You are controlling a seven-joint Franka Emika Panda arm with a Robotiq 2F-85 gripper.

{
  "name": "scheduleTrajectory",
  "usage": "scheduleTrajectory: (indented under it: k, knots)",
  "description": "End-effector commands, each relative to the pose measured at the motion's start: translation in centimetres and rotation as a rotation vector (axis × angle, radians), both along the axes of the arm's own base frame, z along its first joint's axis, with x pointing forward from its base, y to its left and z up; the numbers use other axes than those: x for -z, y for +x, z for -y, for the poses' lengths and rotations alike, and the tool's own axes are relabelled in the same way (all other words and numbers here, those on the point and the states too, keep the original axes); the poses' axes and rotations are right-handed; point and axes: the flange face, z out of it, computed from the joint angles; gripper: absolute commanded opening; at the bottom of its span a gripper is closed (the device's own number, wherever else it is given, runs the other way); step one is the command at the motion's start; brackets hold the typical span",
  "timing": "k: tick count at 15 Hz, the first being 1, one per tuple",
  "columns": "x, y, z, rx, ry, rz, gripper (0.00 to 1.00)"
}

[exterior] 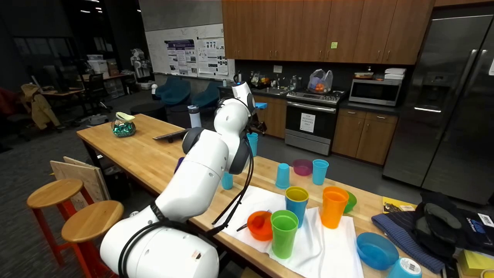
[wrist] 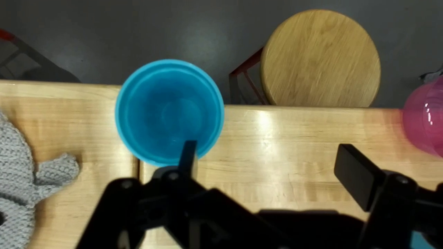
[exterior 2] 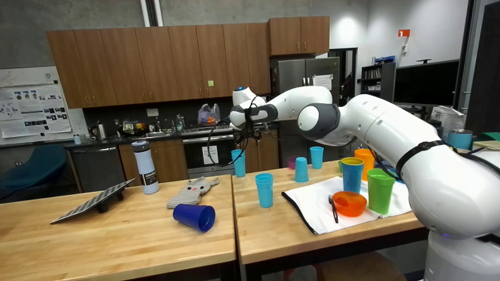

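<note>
- One light-blue cup (wrist: 169, 110), possibly nested with another, is stood upright near the edge of the tabletop (wrist: 294, 138), its long axis vertical.
- Nothing is gripped by the pincer (wrist: 268, 166), whose fingers (wrist: 188, 155) are spread wide; in the wrist view the cup is seen mostly left of the gap, its rim partly overlapped.
- Beyond the cup, a knitted toy (wrist: 15, 159) is seen left, a pink bowl (wrist: 424, 117) right.

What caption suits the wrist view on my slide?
Open hand above a wooden table, one finger partly hiding an upright blue cup, knitted toy at left.
</note>
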Motion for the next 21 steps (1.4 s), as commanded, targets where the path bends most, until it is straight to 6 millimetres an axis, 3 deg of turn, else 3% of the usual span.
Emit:
scheduleTrajectory:
  k: [1, 11, 21]
  knots:
    - [-0.6, 0.2, 0.3, 0.002, -0.027, 0.023, 1.0]
    - [-0.7, 0.0, -0.7, -0.016, -0.072, 0.042, 1.0]
    - [-0.7, -0.9, -3.3, -0.086, -0.14, 0.071, 1.0]
